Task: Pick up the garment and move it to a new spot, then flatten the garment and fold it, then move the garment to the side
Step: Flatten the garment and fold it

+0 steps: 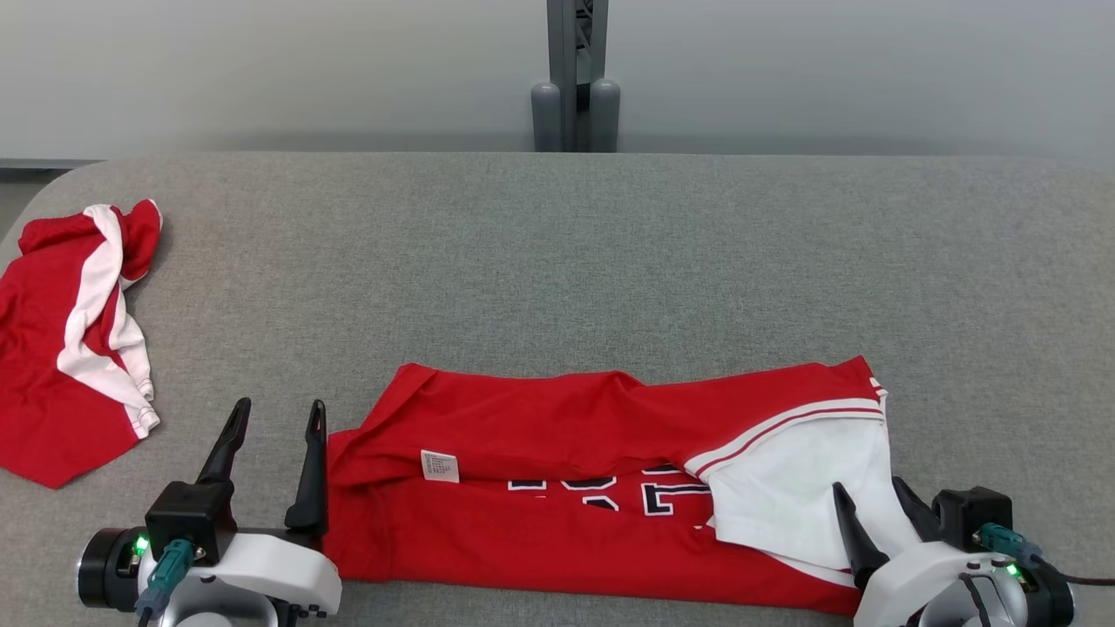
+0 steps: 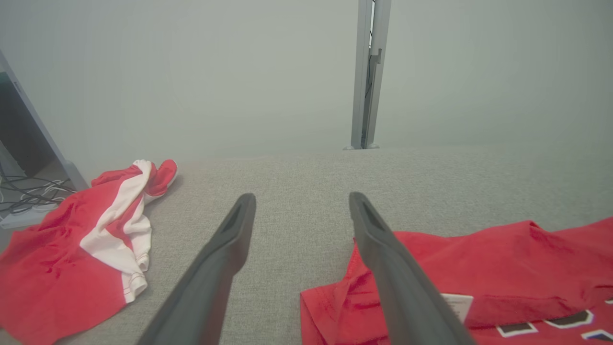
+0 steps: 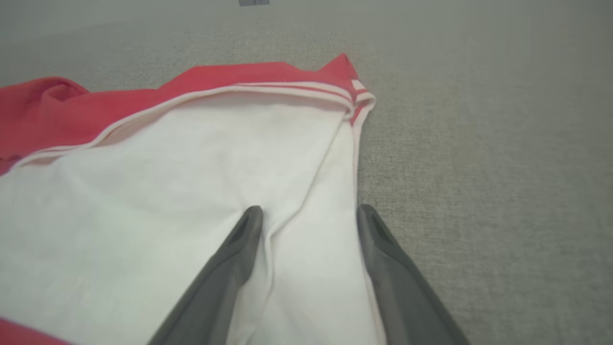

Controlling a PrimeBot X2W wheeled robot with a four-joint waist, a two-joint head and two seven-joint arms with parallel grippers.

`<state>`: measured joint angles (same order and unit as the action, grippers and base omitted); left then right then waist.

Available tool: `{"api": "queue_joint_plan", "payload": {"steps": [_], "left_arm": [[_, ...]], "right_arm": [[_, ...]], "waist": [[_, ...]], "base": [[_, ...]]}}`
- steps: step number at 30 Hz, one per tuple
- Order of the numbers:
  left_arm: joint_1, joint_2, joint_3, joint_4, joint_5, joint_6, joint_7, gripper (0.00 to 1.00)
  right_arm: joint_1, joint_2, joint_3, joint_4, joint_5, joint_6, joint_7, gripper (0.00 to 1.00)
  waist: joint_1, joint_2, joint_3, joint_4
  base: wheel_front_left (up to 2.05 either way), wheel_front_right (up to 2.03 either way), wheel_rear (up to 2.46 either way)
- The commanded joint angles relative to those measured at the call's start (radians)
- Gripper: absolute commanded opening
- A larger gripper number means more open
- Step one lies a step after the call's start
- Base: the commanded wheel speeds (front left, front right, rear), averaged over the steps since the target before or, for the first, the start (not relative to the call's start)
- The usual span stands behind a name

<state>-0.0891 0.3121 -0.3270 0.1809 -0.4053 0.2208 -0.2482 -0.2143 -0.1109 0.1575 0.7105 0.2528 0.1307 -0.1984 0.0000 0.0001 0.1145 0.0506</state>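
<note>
Crumpled red-and-white cloth [image 1: 74, 340] lies at the grey table's [image 1: 557, 261] left edge, well apart from the work. Left gripper [image 1: 280, 405] sits open over bare table, its inner finger just beside the garment's [image 1: 540, 427] left end. Red with dark lettering and a white label [image 1: 440, 466], the garment lies folded over lengthwise along the near edge. Right gripper [image 1: 868, 485] stands open over its white sleeve [image 1: 784, 496], gripping nothing. A grey post [image 1: 575, 78] rises behind the table.
</note>
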Motion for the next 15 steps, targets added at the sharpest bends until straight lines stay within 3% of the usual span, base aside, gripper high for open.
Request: {"api": "queue_joint_plan", "payload": {"steps": [1, 3, 4, 5, 15], "left_arm": [[-0.019, 0.004, 0.002, 0.003, 0.001, -0.002, -0.006, 1.0], [-0.022, 0.003, 0.002, 0.005, 0.0, -0.004, -0.007, 1.0], [-0.023, 0.002, 0.001, 0.005, 0.0, -0.005, -0.007, 1.0], [-0.023, 0.001, 0.001, 0.005, -0.002, -0.007, -0.007, 1.0], [-0.027, -0.002, 0.008, 0.003, 0.001, -0.005, -0.011, 1.0]], "right_arm": [[-0.014, -0.002, 0.007, 0.022, 0.012, 0.0, -0.006, 1.0], [-0.03, 0.001, 0.021, 0.064, 0.026, 0.0, -0.005, 1.0], [-0.039, 0.001, 0.026, 0.082, 0.035, 0.0, -0.009, 0.42], [-0.045, 0.0, 0.027, 0.096, 0.045, 0.0, -0.014, 0.0], [-0.076, -0.062, 0.004, 0.156, 0.128, -0.004, -0.056, 0.0]], "waist": [[0.0, -0.0001, 0.002, 0.002], [0.0, -0.0001, 0.004, 0.004], [0.0, -0.0001, 0.004, 0.005], [0.0, -0.0001, 0.004, 0.005], [0.0, -0.0001, 0.011, -0.005]], "base": [[0.0, 0.0, 0.0], [0.0, 0.0, 0.0], [0.0, 0.0, 0.0], [0.0, 0.0, 0.0], [0.0, 0.0, 0.0]]}}
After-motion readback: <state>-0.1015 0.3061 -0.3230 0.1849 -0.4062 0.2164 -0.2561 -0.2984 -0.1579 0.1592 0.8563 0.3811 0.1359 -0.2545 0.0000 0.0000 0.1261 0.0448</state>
